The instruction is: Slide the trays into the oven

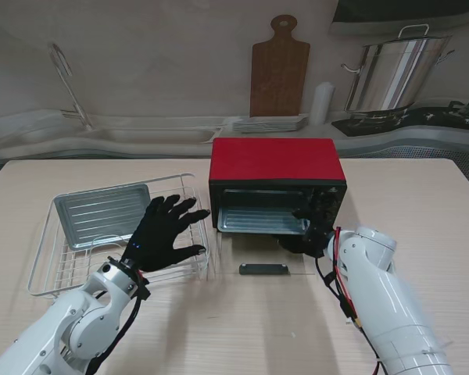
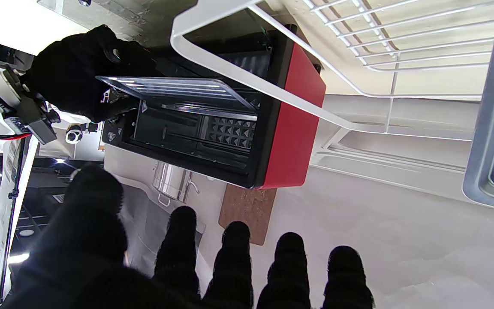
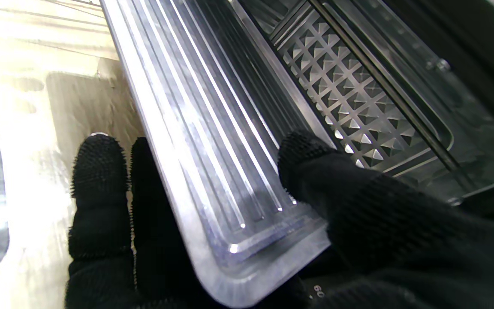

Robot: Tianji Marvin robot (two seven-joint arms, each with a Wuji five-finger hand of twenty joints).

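Two white robot arms rise from the near corners of a pale wooden table (image 1: 422,195), each ending in a black-gloved hand. On the left, the left hand (image 1: 162,233) hovers with fingers spread wide over the near right corner of a white wire rack (image 1: 43,262), holding nothing. Inside that rack, toward its far left side, lies a ribbed silver metal baking tray (image 1: 100,214). To the right of the rack stands a red-topped black toaster oven (image 1: 277,162) with its glass door (image 1: 262,258) folded down flat onto the table. A second ribbed silver tray (image 1: 262,220) sits partly inside the oven mouth. Farthest right, the right hand (image 1: 314,226) pinches that tray's right corner, thumb (image 3: 315,171) on the ribbed top and fingers (image 3: 99,180) beneath.
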